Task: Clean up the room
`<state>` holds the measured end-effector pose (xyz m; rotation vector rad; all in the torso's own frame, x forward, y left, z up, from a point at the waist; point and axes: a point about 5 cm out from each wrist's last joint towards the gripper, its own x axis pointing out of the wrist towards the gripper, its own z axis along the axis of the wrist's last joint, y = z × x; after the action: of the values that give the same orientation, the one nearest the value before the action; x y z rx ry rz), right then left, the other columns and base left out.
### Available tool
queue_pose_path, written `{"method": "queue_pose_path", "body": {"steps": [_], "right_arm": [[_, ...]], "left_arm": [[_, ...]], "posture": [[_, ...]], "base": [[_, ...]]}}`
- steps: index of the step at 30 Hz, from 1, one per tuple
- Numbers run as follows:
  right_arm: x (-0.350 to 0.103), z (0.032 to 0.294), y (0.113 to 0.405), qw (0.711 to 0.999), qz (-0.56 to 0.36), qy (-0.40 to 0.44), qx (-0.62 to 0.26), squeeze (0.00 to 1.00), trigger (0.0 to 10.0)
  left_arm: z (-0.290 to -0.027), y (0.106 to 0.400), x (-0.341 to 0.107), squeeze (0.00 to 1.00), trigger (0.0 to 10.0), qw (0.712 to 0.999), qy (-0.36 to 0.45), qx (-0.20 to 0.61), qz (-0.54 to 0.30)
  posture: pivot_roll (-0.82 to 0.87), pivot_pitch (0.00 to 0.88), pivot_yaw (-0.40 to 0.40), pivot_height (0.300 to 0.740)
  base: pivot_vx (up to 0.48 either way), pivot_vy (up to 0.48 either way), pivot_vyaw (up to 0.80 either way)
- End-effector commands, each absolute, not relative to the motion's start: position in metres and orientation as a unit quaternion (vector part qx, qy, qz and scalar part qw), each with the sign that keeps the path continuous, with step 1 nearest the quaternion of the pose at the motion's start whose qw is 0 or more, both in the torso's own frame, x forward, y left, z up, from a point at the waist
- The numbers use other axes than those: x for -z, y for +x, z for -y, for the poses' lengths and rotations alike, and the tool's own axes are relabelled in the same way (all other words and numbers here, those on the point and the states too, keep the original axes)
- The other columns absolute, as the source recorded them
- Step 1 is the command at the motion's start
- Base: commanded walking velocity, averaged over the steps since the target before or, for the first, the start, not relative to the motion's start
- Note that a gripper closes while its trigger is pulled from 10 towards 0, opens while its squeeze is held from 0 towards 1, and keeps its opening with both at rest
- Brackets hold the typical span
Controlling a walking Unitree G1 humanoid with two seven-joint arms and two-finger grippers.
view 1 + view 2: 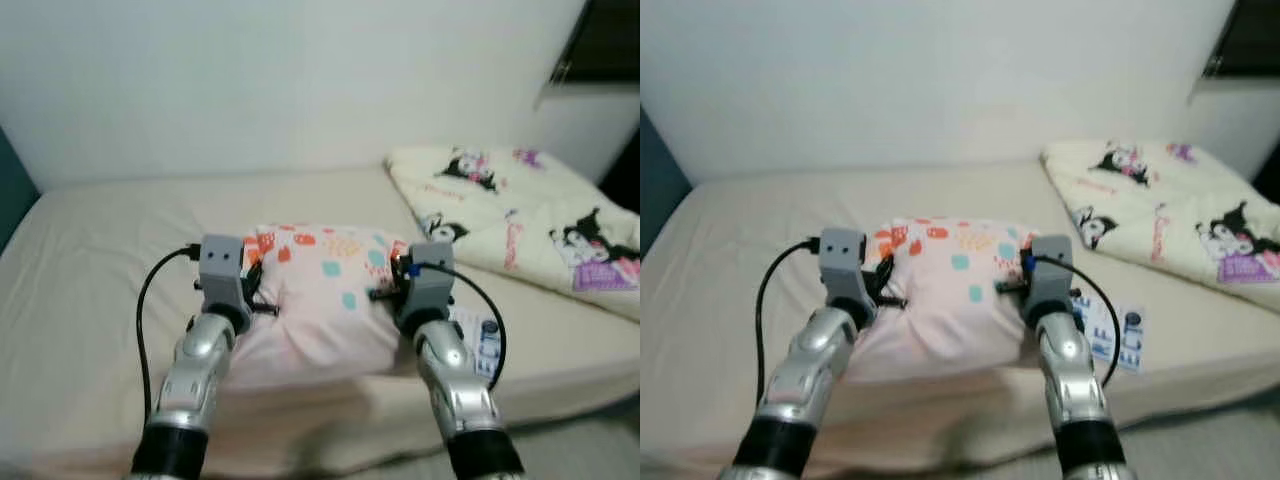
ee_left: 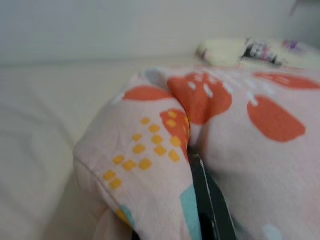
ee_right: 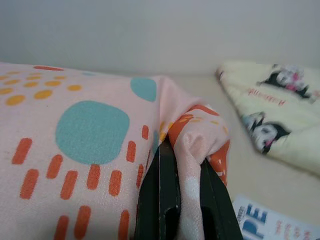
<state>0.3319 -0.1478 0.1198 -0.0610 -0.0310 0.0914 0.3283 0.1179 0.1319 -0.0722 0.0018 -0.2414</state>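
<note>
A pink pillow [image 1: 318,290] with orange, teal and yellow marks is held up over the beige bed [image 1: 90,300], near its front edge. My left gripper [image 1: 262,292] is shut on the pillow's left end, with cloth bunched over one black finger [image 2: 210,200]. My right gripper [image 1: 385,285] is shut on the pillow's right end; its two black fingers [image 3: 162,195] pinch a fold of the cover. Both arms reach forward from the bottom of the eye views.
A folded cream blanket [image 1: 520,215] with cartoon prints lies on the bed at the right. A white paper with blue print [image 1: 480,345] lies just right of my right arm. A white wall [image 1: 300,80] backs the bed; grey floor [image 1: 590,450] shows at bottom right.
</note>
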Motion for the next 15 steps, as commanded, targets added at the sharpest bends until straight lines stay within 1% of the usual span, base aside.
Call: {"method": "queue_pose_path", "body": {"steps": [1,15], "right_arm": [[-0.1299,0.1366,0.3333,0.997,0.046,-0.025,-0.063,0.0,10.0],[-0.1299,0.1364,0.3336,0.997,0.047,-0.023,-0.063,0.0,10.0]], "left_arm": [[-0.1111,0.331,-0.148,0.0,10.0,0.989,-0.029,0.137,0.039],[-0.1111,0.3308,-0.1475,0.0,10.0,0.989,-0.03,0.138,0.039]], "posture": [[0.0,0.0,-0.068,0.74],[0.0,0.0,-0.072,0.74]], "base": [[0.0,0.416,0.0],[0.0,0.415,0.0]]}}
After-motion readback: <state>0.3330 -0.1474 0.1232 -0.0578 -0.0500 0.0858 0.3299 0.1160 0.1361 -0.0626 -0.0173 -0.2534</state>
